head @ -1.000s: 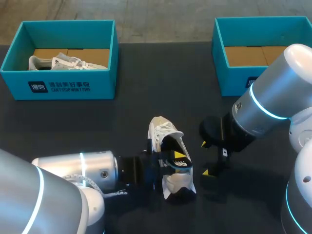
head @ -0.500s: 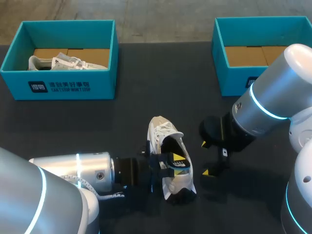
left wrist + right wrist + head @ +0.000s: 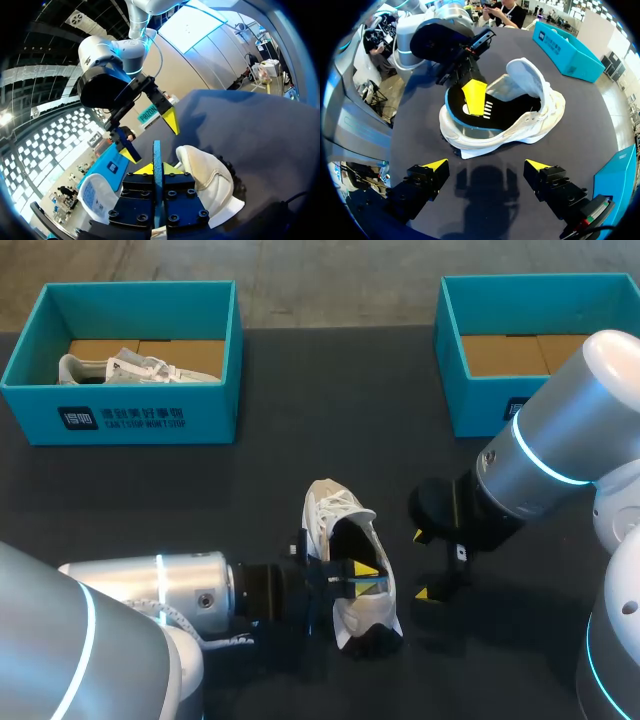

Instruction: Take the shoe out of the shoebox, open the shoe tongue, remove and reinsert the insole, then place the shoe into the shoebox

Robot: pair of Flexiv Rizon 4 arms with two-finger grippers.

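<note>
Head view: the white shoe lies mid-table, well apart from the left shoebox and right shoebox at the far edge. The right gripper stands open just beside it, with bare table between them.

Left wrist view: the left gripper pinches the insole by its blue edge.

Right wrist view: the shoe sits ahead of the spread fingers, untouched.

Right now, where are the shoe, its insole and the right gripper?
shoe [image 3: 542, 120], right wrist view, on its white side wall.
insole [image 3: 507, 112], right wrist view, on its black top face.
right gripper [image 3: 486, 165], right wrist view, midway between its yellow tips.
</note>
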